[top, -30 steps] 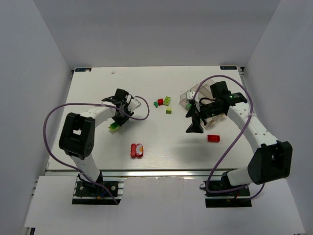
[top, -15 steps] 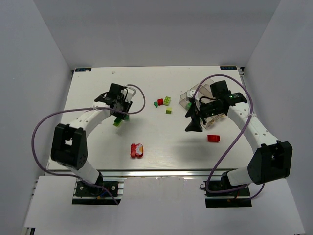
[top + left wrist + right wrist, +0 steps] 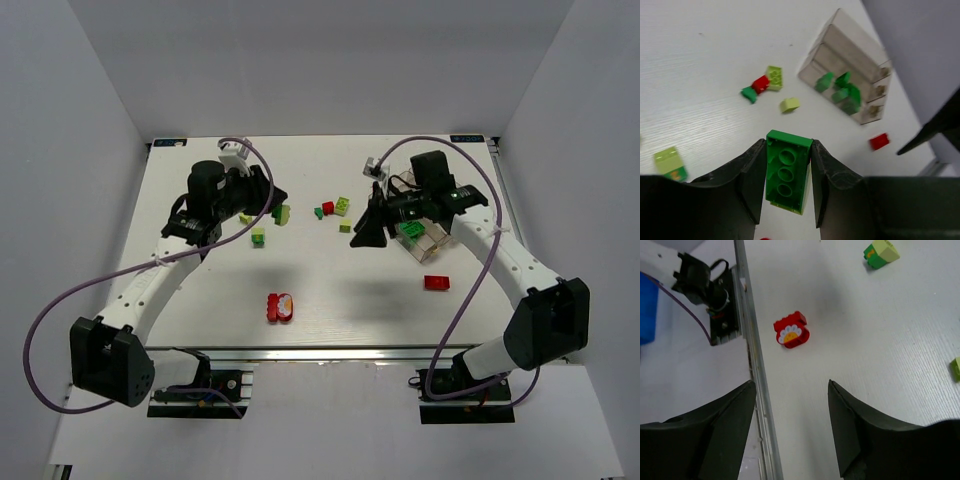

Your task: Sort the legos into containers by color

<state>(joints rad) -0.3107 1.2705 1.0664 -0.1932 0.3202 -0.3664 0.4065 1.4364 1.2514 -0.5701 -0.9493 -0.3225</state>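
Observation:
My left gripper (image 3: 277, 207) hangs over the table's left-centre, shut on a dark green lego (image 3: 787, 170) whose hollow underside faces the wrist camera. My right gripper (image 3: 364, 232) is open and holds nothing, just left of the clear tray of containers (image 3: 432, 247). That tray (image 3: 840, 55) has several dark green legos (image 3: 842, 92) in one compartment. Loose legos lie between the grippers: a green (image 3: 319, 212), a red (image 3: 328, 207) and a yellow-green one (image 3: 343, 205) clustered, plus a small pale one (image 3: 345, 227). A red lego (image 3: 436, 282) lies near the tray.
A red piece with a flower print (image 3: 281, 306) lies near the front edge, and the right wrist view shows it (image 3: 791, 332) next to the metal table rail (image 3: 752, 355). A yellow-green-on-green lego (image 3: 258, 237) sits below my left gripper. White walls enclose the table.
My left arm has swung up and to the right, carrying the green lego off the table. My right gripper has moved left, away from the tray, and its jaws have narrowed somewhat.

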